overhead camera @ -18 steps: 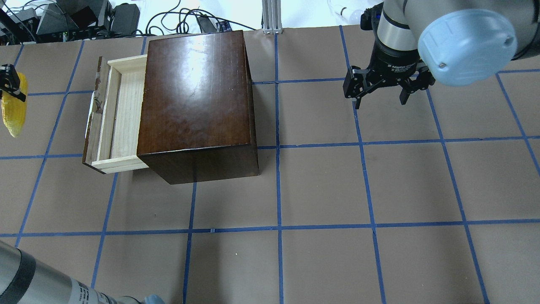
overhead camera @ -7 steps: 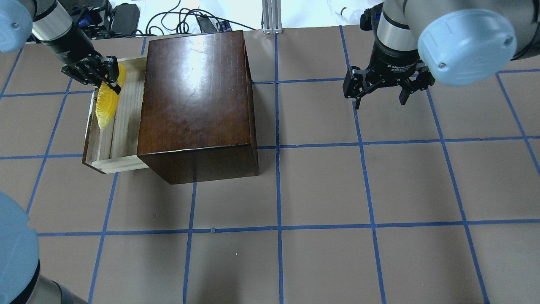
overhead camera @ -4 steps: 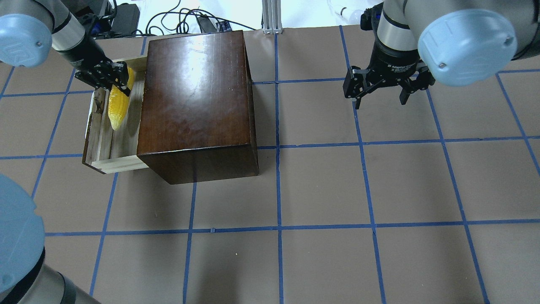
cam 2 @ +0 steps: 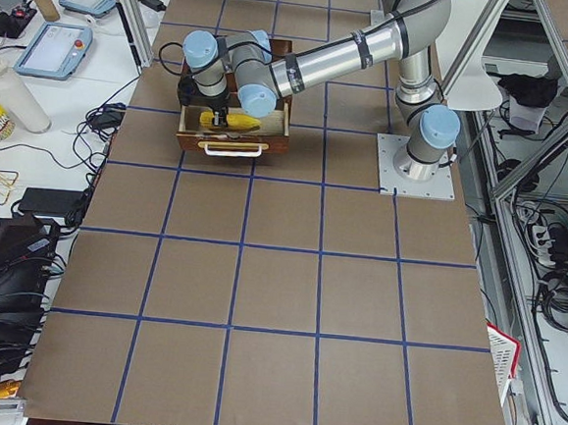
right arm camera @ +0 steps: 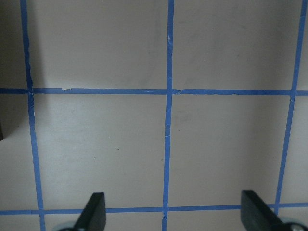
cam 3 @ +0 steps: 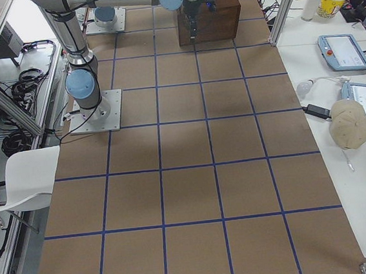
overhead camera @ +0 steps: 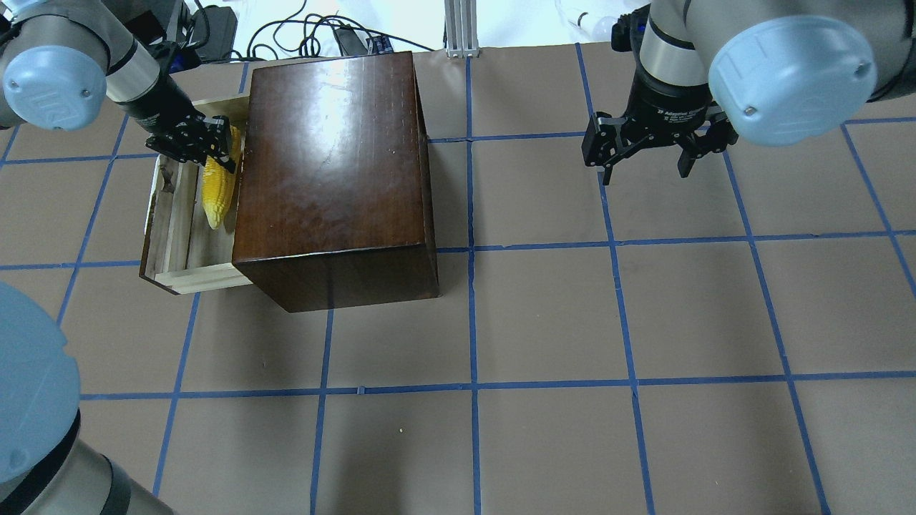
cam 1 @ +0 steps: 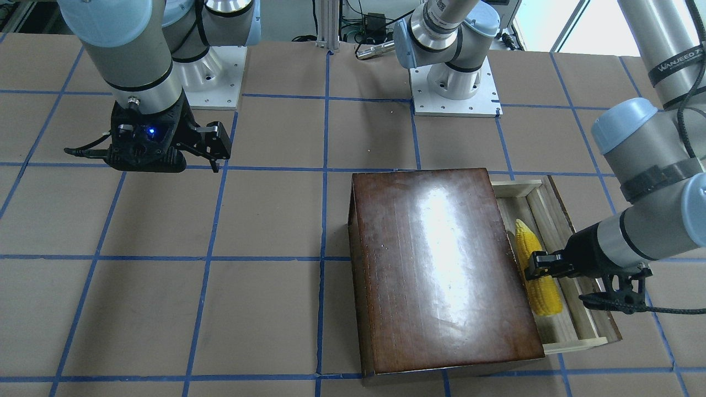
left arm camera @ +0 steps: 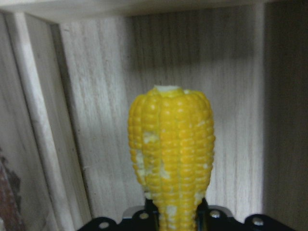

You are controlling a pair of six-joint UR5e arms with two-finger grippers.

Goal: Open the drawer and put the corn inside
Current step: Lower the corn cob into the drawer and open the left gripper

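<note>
The drawer (overhead camera: 192, 252) stands pulled out from the dark-brown box (overhead camera: 329, 164), with its pale-wood tray (cam 1: 580, 317) open. My left gripper (overhead camera: 215, 146) is around the middle of the yellow corn (overhead camera: 218, 194). It holds the cob lengthwise over the tray, close to the box's front. I cannot tell if the cob touches the floor. The left wrist view shows the corn (left arm camera: 171, 154) above the tray floor (left arm camera: 96, 120). The front-facing view shows the corn (cam 1: 538, 275) inside the tray's outline. My right gripper (overhead camera: 644, 161) is open and empty, far to the right.
The drawer's white handle (cam 2: 232, 147) faces the table's left end. Blue tape lines (right arm camera: 168, 120) grid the brown table. Cables and gear (overhead camera: 215, 28) lie beyond the far edge behind the box. The robot bases (cam 1: 455, 88) stand at the table's near side.
My left gripper has carried the corn from beyond the drawer's front, over the front panel and into the tray, ending next to the box. The right arm has not moved.
</note>
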